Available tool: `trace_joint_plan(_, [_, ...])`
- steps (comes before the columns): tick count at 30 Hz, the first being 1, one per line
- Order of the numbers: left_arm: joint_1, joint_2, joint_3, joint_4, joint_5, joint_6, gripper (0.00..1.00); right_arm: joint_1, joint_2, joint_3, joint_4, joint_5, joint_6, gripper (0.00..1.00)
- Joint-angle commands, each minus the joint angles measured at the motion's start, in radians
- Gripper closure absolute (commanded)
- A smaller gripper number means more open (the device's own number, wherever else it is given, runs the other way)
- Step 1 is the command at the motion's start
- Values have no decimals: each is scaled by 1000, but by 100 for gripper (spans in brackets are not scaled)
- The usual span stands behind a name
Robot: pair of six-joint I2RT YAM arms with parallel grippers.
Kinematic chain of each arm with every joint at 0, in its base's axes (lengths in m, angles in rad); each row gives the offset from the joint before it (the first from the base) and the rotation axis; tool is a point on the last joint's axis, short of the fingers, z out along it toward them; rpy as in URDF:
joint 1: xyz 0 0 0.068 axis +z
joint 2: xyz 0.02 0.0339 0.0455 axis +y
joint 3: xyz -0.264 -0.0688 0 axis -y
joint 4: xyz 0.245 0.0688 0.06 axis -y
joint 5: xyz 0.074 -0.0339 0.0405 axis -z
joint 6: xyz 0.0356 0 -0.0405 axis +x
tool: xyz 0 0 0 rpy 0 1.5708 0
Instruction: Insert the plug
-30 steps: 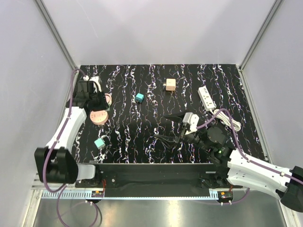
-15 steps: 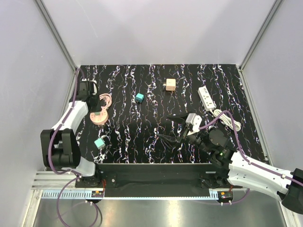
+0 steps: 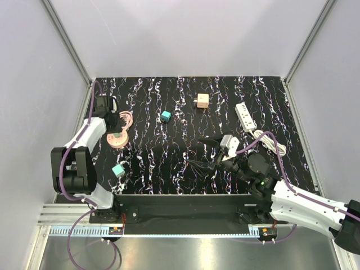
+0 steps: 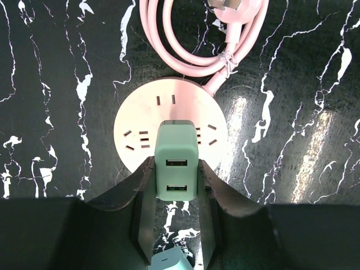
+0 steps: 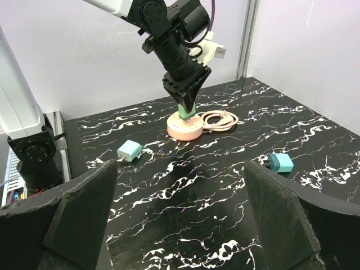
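Black, white-veined table point(image 3: 169, 174) fills the top view between grey walls, and on it we count several small blocks. The teal plug point(image 3: 165, 116) lies loose in the upper middle of that view, well apart from both arms, with nothing touching it. At the left edge our left gripper point(image 4: 175, 164) is clamped on a green charger point(image 4: 176, 140), which stands upright on the pink socket point(image 4: 140, 115). We cannot tell whether its prongs are fully home. Our right gripper point(image 3: 201, 152) hovers at lower centre with its fingers spread wide and nothing between them. It sits below and right of the plug. The white strip point(image 3: 245, 116) lies at the upper right, the tan cube point(image 3: 202, 100) near the top, and the mint cube point(image 3: 118, 170) at the lower left. We judge the step in hand to be seating the charger, so the teal plug has not been started. Next we would let go of the charger without tipping it. Then we would bring open fingers down square over the plug's side faces and grip it, prongs toward a free outlet.
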Motion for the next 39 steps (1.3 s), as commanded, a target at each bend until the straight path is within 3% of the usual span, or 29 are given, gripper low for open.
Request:
trace_joint_plan(1, [3, -19, 52, 36, 18, -8, 100, 3, 4, 2, 52, 16, 1, 0])
trace_joint_plan(22, [1, 53, 41, 32, 88, -46, 100, 2, -2, 5, 35, 15, -5, 0])
trace_joint_plan(39, [3, 47, 147, -102, 67, -51, 100, 2, 15, 8, 35, -1, -3, 0])
